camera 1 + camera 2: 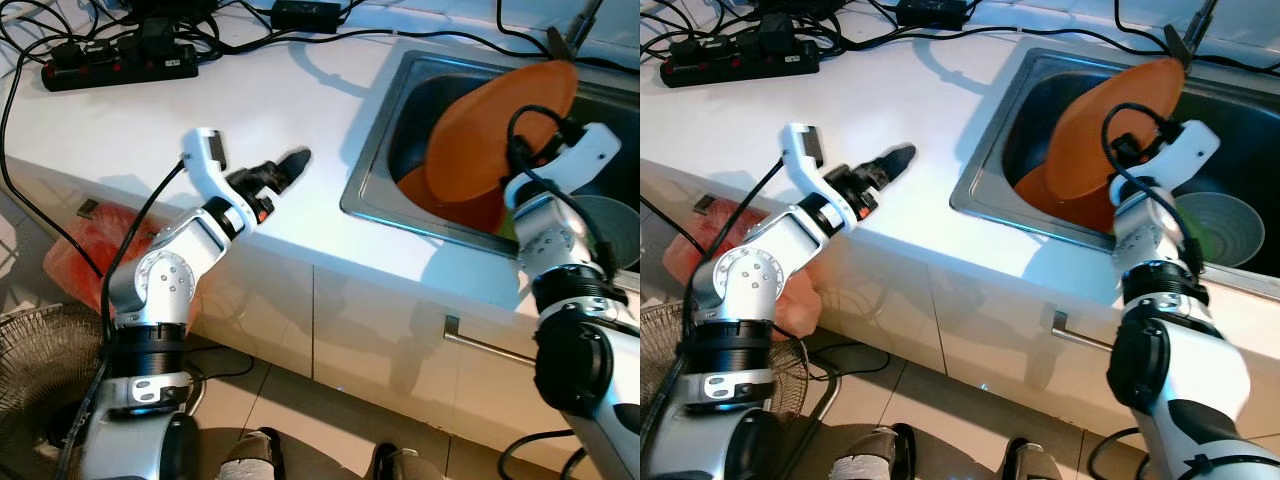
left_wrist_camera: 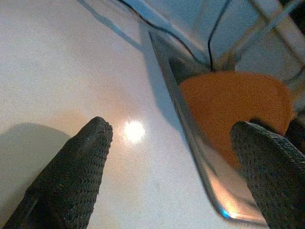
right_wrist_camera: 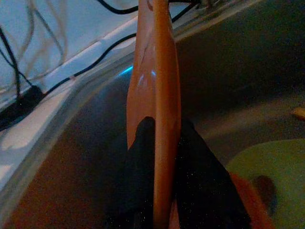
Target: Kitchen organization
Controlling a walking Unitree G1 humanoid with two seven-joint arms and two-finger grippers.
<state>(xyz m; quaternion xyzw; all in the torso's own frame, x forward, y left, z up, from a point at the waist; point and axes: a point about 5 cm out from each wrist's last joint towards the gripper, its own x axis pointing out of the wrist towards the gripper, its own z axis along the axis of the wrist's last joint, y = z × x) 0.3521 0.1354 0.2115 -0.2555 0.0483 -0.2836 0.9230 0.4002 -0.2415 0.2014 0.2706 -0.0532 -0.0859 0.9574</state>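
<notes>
Meanwhile, the right end effector (image 3: pixel 159 157) pinches the rim of the orange plate (image 1: pixel 500 130), held on edge above the sink (image 1: pixel 380 160), while the left end effector (image 1: pixel 285 172), spread open, hovers over the surface (image 1: pixel 200 120) well left of it.

I can read no text, label, brand, number or sign anywhere from here, not on the power strip (image 1: pixel 118 66) at the counter's (image 1: pixel 150 120) back edge either.

White countertop (image 1: pixel 270 110) holds a steel sink (image 1: pixel 375 165); black power strip (image 1: pixel 118 68) and cables lie on it.
</notes>
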